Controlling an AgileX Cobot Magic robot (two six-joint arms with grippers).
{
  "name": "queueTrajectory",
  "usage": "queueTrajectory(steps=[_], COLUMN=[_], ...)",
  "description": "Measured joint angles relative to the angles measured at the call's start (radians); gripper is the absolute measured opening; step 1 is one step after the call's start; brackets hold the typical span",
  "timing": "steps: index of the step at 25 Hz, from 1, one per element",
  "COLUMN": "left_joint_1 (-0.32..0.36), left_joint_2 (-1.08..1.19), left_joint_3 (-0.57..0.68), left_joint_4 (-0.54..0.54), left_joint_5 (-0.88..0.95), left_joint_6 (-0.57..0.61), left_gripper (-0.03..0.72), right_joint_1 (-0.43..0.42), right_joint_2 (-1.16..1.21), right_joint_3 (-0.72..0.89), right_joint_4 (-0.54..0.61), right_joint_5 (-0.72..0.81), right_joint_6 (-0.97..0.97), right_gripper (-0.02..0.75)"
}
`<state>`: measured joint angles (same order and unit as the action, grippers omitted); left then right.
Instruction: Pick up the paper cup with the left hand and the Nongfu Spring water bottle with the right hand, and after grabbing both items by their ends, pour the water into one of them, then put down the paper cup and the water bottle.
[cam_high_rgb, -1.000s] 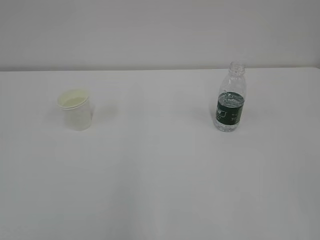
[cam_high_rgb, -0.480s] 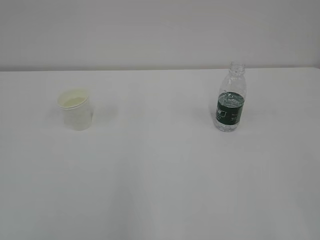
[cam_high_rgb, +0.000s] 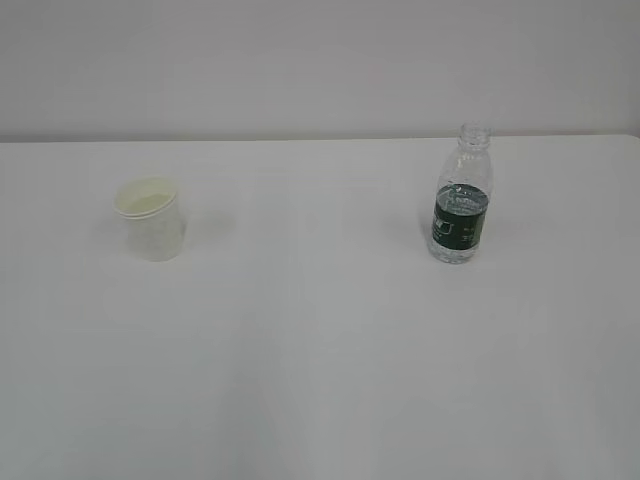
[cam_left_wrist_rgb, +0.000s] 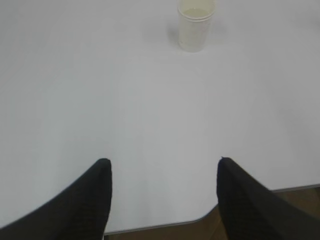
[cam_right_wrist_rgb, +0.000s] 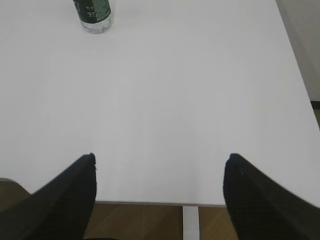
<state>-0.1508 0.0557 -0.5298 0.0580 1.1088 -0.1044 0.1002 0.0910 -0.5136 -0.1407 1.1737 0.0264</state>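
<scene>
While exterior view lacks both arms, paper cup (cam_high_rgb: 151, 218) stands left, water bottle (cam_high_rgb: 461, 200) right, well apart, toward desk (cam_high_rgb: 320, 380) far edge | left hand (cam_left_wrist_rgb: 162, 165) jaws wide, empty, at near edge | right hand (cam_right_wrist_rgb: 160, 160) likewise.

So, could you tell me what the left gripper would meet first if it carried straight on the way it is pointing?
Probably the paper cup. The left gripper is open and empty over the near edge of the table, and only bare tabletop lies before the cup. The cup stands slightly right of the centre line, so it might brush past.
</scene>
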Motion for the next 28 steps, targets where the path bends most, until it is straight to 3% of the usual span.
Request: queueTrajectory(steps=[28], left_joint_1=[0.0], left_joint_2=[0.0], left_joint_3=[0.0], left_joint_4=[0.0], left_joint_5=[-0.004], left_joint_6=[0.0], left_gripper=[0.461], right_joint_1=[0.0], right_joint_2=[0.0], right_joint_3=[0.018], right_joint_4=[-0.001], right_joint_5=[-0.026], right_joint_6=[0.002], right_gripper=[0.588])
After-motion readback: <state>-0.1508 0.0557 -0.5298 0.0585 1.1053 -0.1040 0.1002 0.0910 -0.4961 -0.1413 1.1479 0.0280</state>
